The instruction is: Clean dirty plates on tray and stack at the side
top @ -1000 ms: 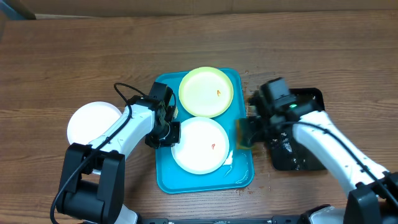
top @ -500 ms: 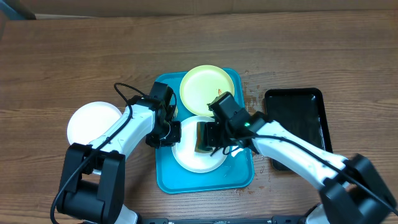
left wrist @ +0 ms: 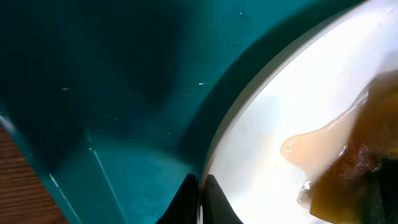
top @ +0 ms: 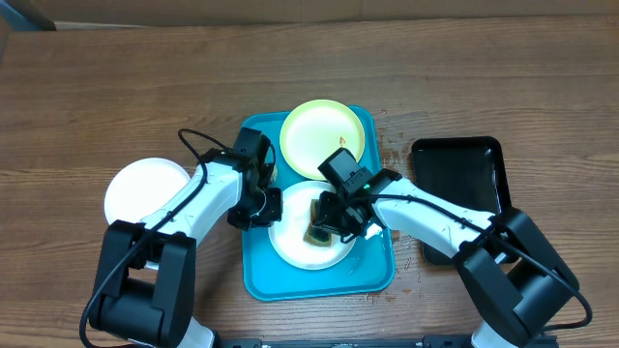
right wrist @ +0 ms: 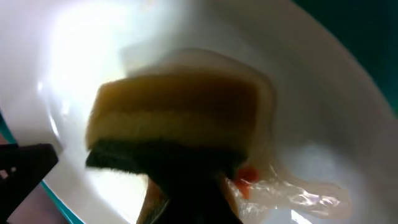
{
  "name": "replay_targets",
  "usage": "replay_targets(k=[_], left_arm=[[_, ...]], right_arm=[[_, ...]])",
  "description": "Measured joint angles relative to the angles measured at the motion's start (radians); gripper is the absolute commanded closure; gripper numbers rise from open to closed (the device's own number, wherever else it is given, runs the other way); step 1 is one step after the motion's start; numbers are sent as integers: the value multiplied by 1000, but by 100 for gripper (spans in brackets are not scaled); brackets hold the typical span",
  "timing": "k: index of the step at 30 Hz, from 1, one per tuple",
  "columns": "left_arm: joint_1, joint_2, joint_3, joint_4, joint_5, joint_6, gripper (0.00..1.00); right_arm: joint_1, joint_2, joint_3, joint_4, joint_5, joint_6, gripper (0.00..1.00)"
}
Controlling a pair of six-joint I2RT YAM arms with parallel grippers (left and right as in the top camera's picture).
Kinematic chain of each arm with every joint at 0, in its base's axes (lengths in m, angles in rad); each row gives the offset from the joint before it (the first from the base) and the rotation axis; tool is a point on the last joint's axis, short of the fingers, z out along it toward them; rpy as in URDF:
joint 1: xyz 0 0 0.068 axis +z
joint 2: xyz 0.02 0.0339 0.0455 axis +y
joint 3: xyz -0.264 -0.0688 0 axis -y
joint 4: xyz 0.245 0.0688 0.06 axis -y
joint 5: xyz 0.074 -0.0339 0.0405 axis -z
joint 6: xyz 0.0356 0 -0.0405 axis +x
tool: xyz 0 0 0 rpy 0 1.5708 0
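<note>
Right fingers (right wrist: pixel 186 186) have moved the sponge (top: pixel 317 222) onto the white plate (top: pixel 295 249).

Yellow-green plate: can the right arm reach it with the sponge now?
Probably yes. The yellow-green plate lies bare at the tray's far end, just beyond the right hand, which holds the sponge on the white plate.

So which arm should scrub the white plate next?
Right. The right gripper holds the sponge against the white plate on the tray, near an orange speck. The left gripper is shut at that plate's rim, steadying it.
</note>
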Motion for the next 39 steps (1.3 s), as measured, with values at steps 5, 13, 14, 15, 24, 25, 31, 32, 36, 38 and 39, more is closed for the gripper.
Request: replay_targets(k=[5,13,14,15,24,25,31,32,36,38,39], left_arm=[[-6,0,0,1,0,0,96],[-12,0,0,6,13,-3,96],[-14,0,0,8,16,-4,96],[-15,0,0,8,16,-4,96],[-14,0,0,8,-2,-8,96],[-13,0,0,7,-8,-8,96],[-13,0,0,6,-20,-8,96],[-13,0,0,6,-20,-8,96],[-13,0,0,6,-23,-8,96],[-13,0,0,6,-23,-7,96],[-13,0,0,6,-22,-7,96]], right_arm=[[-43,1,27,-154,2,20,96],[-63,20,128,-376,160,-19,96],[-63,22,145,-394,183,-34,96],[-63,22,156,-404,199,-45,96],[-73,3,222,-446,276,-175,96],[-80,-8,222,-451,280,-182,96],[-202,-164,224,-500,296,-230,96],[-236,-196,227,-516,298,-239,96],[-401,-278,233,-551,300,-292,96],[-483,-287,233,-552,297,-321,96],[-522,-287,228,-544,291,-337,96]])
